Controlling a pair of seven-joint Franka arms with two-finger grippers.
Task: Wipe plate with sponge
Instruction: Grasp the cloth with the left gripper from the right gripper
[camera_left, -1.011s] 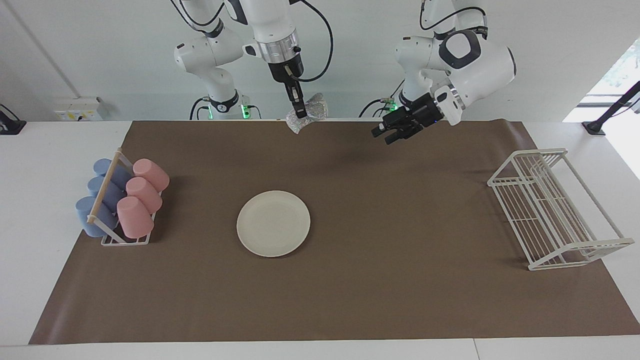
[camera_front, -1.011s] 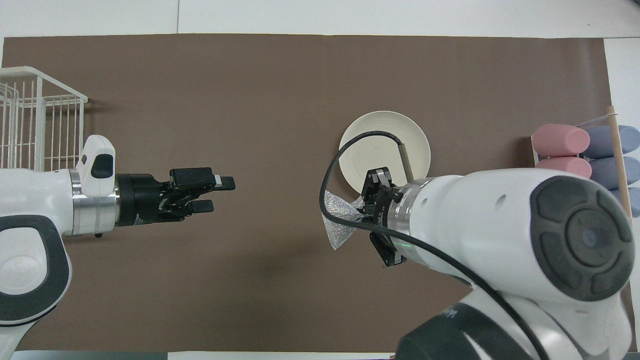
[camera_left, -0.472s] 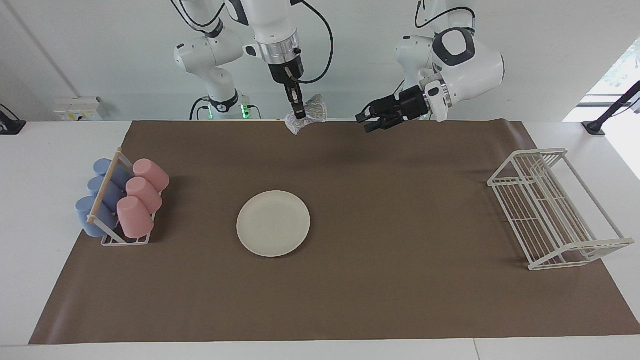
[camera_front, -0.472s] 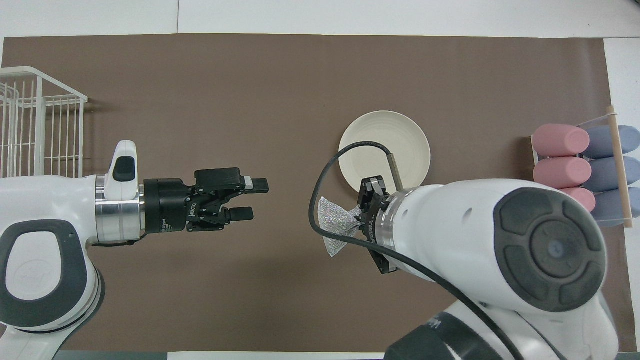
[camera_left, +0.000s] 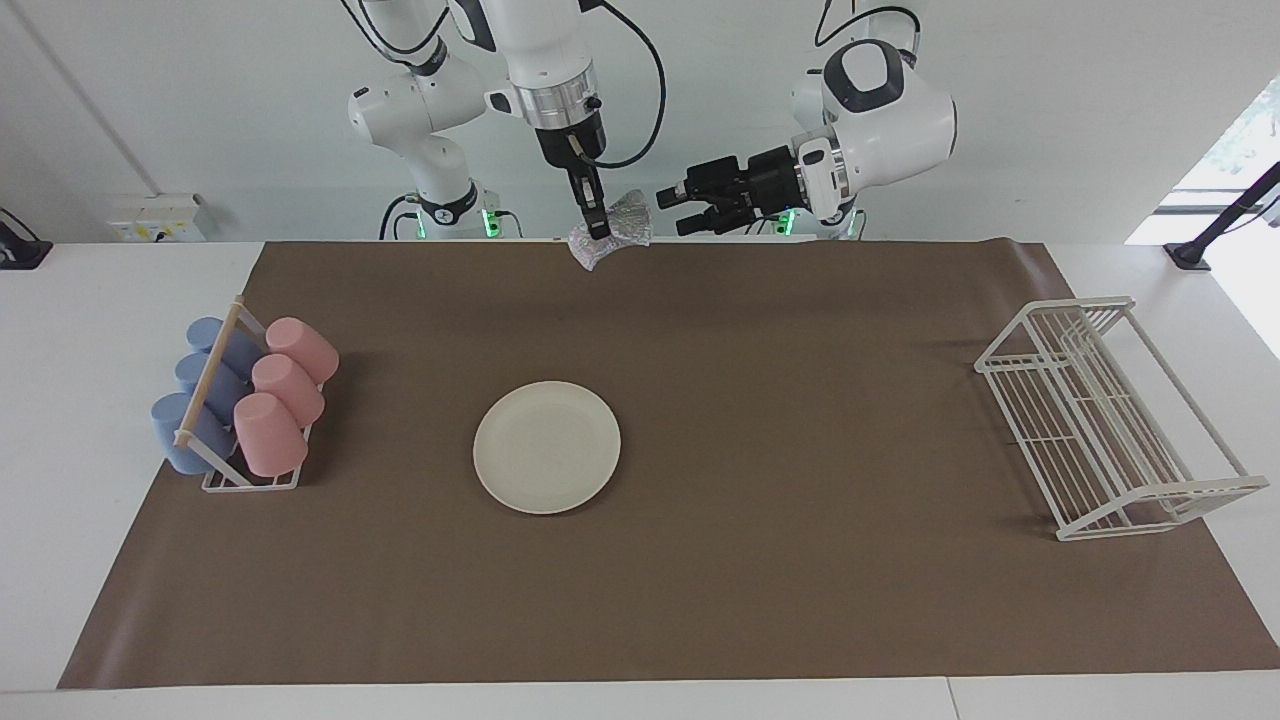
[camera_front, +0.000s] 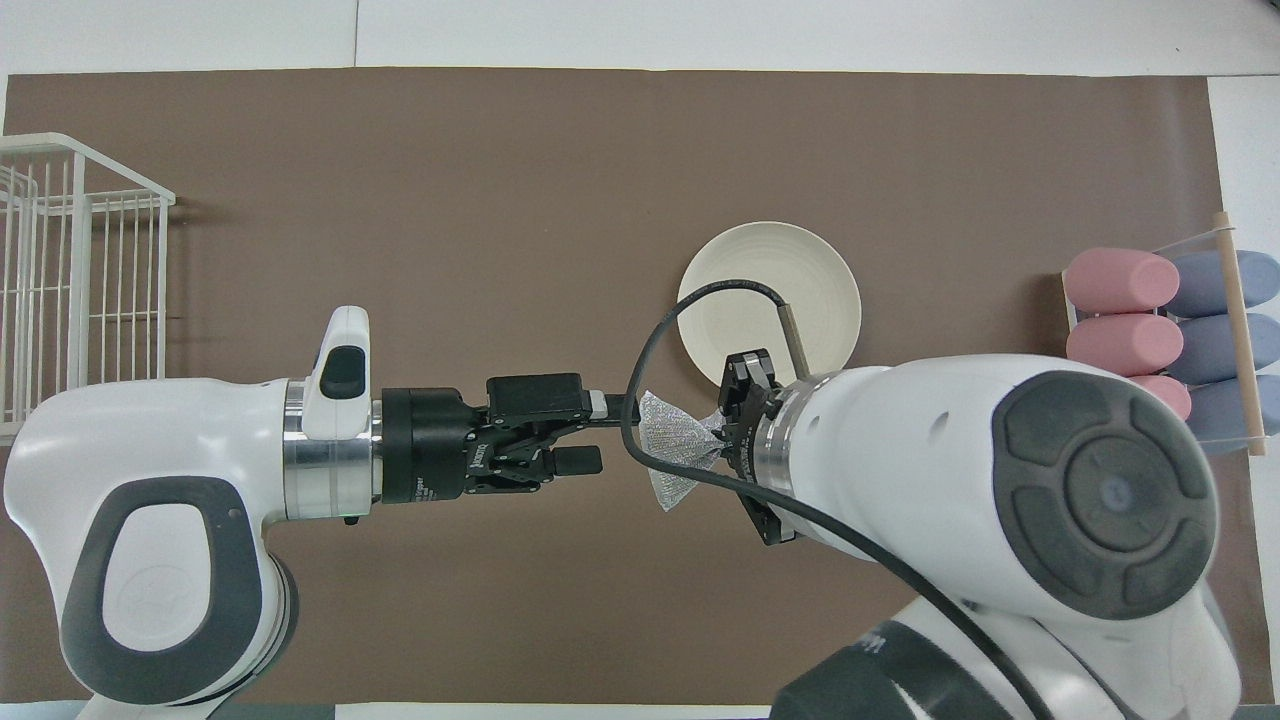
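The small silvery-white speckled sponge (camera_left: 612, 228) hangs in the air above the robots' edge of the brown mat (camera_left: 700, 560), pinched in the right end effector (camera_left: 598, 226), whose fingertips are closed tight on the wad; sponge and right end effector are almost where they were 1 second ago. The round cream-white plate (camera_left: 547, 446) lies flat on the mat, farther from the robots than the sponge, unmoved and untouched. The left end effector (camera_left: 672, 210), fingers spread wide and holding nothing, has swung up and across from the left arm's side and now sits just beside the sponge, pointing at it; whether a fingertip touches the wad cannot be told. The rack of 3 pink and 3 blue cups (camera_left: 245, 405) and the white wire rack (camera_left: 1110, 420) stand at the tabletop's 2 ends, unchanged.
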